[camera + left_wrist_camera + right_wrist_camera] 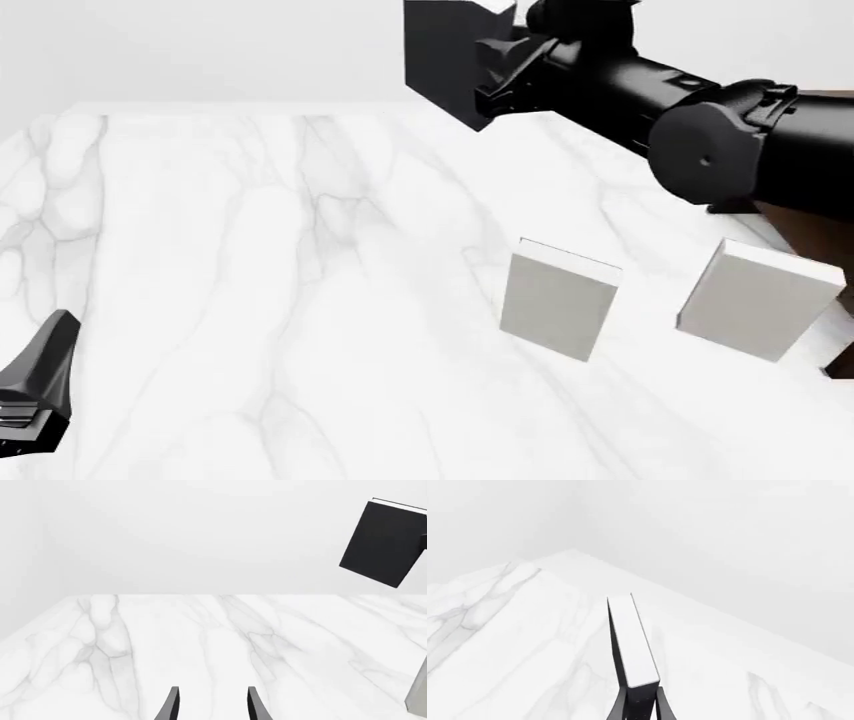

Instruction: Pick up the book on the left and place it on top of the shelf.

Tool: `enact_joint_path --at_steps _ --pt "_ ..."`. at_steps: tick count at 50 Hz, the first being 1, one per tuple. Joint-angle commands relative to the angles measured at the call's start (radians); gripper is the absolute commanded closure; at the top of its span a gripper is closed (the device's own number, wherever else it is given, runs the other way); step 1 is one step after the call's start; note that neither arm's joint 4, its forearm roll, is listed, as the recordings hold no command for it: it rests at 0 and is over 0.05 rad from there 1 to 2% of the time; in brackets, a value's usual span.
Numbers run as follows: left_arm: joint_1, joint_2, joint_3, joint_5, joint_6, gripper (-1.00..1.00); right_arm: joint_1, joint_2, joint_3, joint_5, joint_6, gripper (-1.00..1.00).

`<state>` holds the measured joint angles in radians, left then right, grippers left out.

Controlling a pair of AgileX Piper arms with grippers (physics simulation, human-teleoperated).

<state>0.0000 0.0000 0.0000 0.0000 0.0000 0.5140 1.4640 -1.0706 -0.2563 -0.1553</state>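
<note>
Holding the book up in the air, the right gripper has its fingers clamped tight on the cover's edge; the book hangs well above the marble table, over its far side, tilted a bit; from the right wrist view you're looking straight down its white page edge. Two light grey books stand upright on the table, nearer the camera than the black one, side by side but apart. A sliver of the dark brown shelf peeks out behind the right arm (mostly hidden). The left gripper sits low over bare table; fingers spread, gripping nothing.
</note>
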Motion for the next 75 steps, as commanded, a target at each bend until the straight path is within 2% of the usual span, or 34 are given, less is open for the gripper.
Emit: enact_joint_path --at_steps 1,17,37,49,75 --pt "0.0 0.0 0.0 0.0 0.0 -1.0 -0.022 -0.102 0.055 0.013 -0.01 1.0" --pt "0.0 0.0 0.0 0.0 0.0 -1.0 -0.057 -0.178 0.061 0.079 -0.057 1.0" --pt "0.0 0.0 0.0 0.0 0.0 -1.0 -0.167 -0.282 0.093 0.141 -0.132 1.0" --pt "0.0 0.0 0.0 0.0 0.0 -1.0 -0.23 -0.353 0.133 0.169 -0.149 1.0" --pt "0.0 0.0 0.0 0.0 0.0 -1.0 -0.325 -0.428 0.131 0.251 -0.202 1.0"
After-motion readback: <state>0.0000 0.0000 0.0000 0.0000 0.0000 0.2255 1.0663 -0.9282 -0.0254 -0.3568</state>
